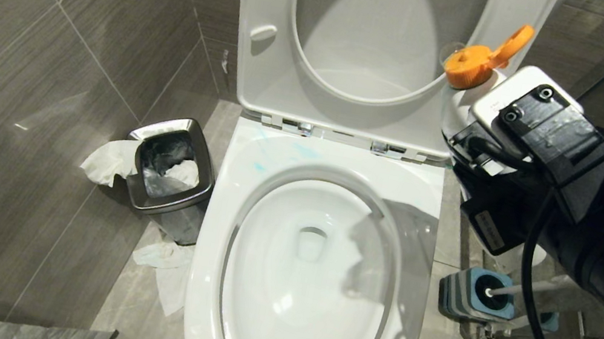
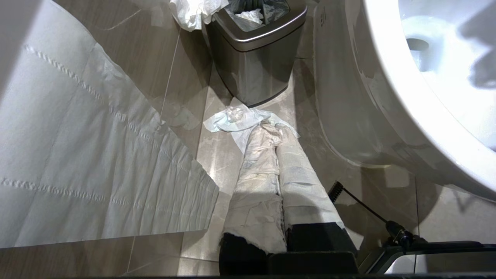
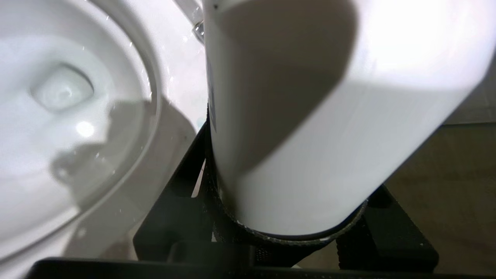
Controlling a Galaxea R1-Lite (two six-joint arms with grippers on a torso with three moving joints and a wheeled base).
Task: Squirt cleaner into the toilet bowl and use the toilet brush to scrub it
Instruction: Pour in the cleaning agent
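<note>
Head view: toilet bowl (image 1: 310, 269) open, turquoise cleaner smears (image 1: 280, 153) on rim, toilet brush (image 1: 527, 288) in its holder (image 1: 474, 293), left wrist: left pincer (image 2: 277, 139) together, tissue-wrapped, right wrist: right pincer (image 3: 286, 228) clamped on white bottle (image 3: 310, 116).

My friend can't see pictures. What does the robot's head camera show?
An open white toilet bowl fills the middle. On the right, the robot's right end effector holds a white bottle with an orange cap. A steel bin stands left.
</note>
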